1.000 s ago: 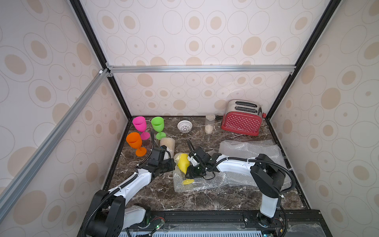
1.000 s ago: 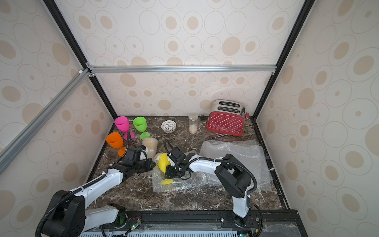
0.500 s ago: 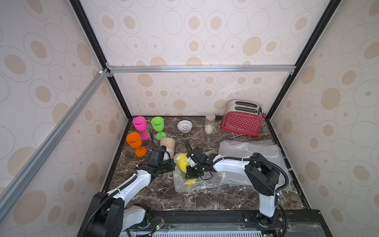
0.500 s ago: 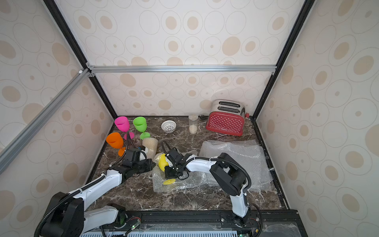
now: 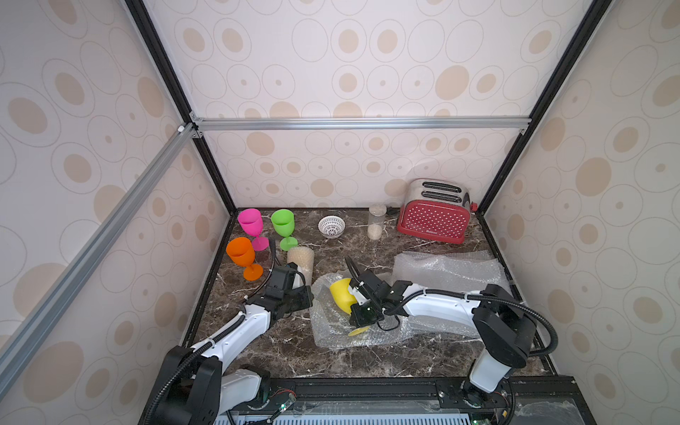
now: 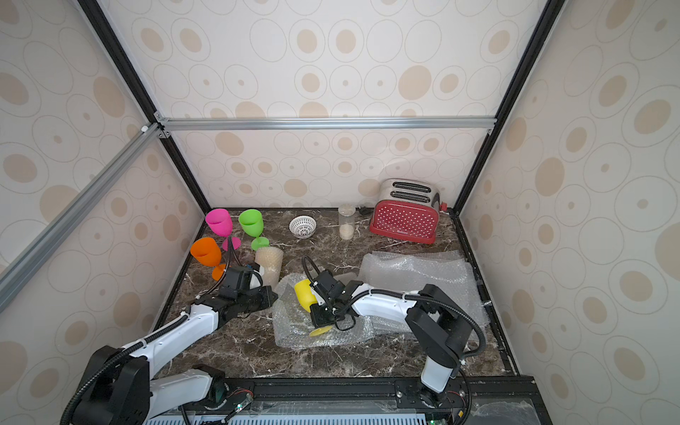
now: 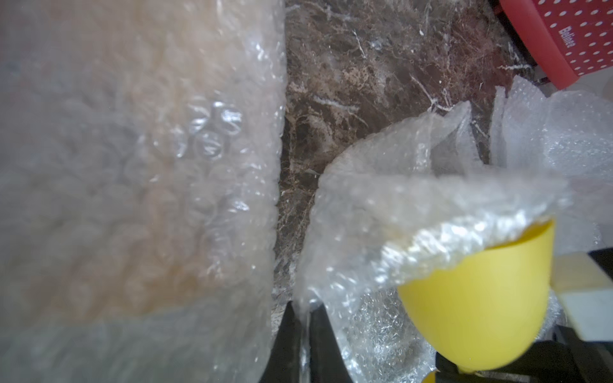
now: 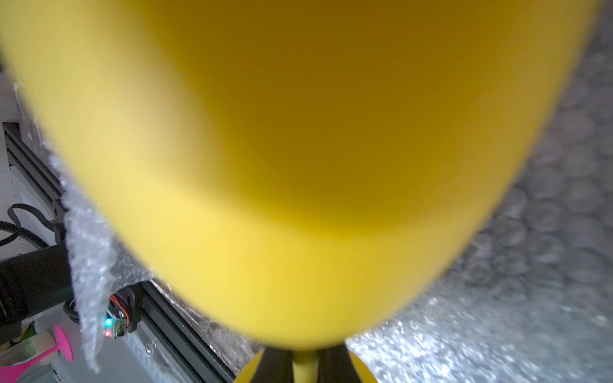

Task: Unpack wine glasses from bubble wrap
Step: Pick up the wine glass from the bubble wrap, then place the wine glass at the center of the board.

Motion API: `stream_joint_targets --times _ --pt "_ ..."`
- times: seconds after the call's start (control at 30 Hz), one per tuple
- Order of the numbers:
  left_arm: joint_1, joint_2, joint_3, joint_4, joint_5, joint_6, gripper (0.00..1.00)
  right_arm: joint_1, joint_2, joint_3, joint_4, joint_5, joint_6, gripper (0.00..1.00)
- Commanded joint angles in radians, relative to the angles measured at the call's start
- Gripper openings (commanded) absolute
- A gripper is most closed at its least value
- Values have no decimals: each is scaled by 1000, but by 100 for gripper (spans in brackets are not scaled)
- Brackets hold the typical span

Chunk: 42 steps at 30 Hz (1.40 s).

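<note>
Back left corner of the counter (image 5: pixel 294 353): three bare goblets stand upright close together, the pink goblet (image 5: pixel 251 222) and green goblet (image 5: pixel 283 222) at the back, the orange goblet (image 5: pixel 241 252) in front of them.
Wrapped roll (image 5: pixel 301 259): a tube of bubble wrap standing upright just in front of the green goblet, tinted amber by what is inside.
Left pincer (image 7: pixel 303 331): closed, pinching the left edge of the bubble wrap sheet (image 5: pixel 331 331).
Bubble wrap sheet: spread open near the middle of the counter, one flap raised over the rim of the yellow goblet (image 5: pixel 340 294).
Yellow goblet: on its side over that sheet, mouth toward the counter's back edge, foot toward the front edge.
Right pincer (image 8: pixel 305 361): closed around the yellow goblet's stem.
Back edge: a white lattice bowl (image 5: pixel 331 225), a clear jar (image 5: pixel 376 222), then a red toaster (image 5: pixel 434 217).
Right side: flat bubble wrap sheets (image 5: pixel 445 266) lie in a loose pile.
</note>
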<state>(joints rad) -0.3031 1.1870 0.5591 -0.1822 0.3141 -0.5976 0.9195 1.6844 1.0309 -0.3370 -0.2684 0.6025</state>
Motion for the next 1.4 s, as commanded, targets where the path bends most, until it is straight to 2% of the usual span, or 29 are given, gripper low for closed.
stream_joint_targets --times 0.0,0.1,0.47,0.53,0.77,0.87,1.0,1.07,1.23,1.37 --pt "5 -20 39 -34 -17 13 9 -5 -69 -25 -28 42 -57 7" --pt "5 -24 49 -50 -16 19 12 -10 -115 -41 -55 81 -79 7" --pt "6 -67 119 -154 -51 36 38 -21 -291 -75 -60 182 -186 7" --pt "7 -74 146 -187 -63 47 43 -21 -313 -81 -58 194 -228 7" --pt "16 -107 299 -309 -94 85 50 -16 -377 -128 -20 214 -355 8" --pt "17 -104 350 -283 -9 62 53 14 -385 -139 -18 246 -405 8" --pt "18 -74 351 -173 236 13 52 71 -384 -144 -21 316 -458 8" --pt "16 -74 338 -136 306 2 51 94 -388 -152 -13 347 -475 8" --pt "12 -59 330 -137 402 23 48 144 -398 -158 4 414 -514 8" --pt "3 -53 320 -177 407 53 45 153 -388 -145 -7 442 -526 8"
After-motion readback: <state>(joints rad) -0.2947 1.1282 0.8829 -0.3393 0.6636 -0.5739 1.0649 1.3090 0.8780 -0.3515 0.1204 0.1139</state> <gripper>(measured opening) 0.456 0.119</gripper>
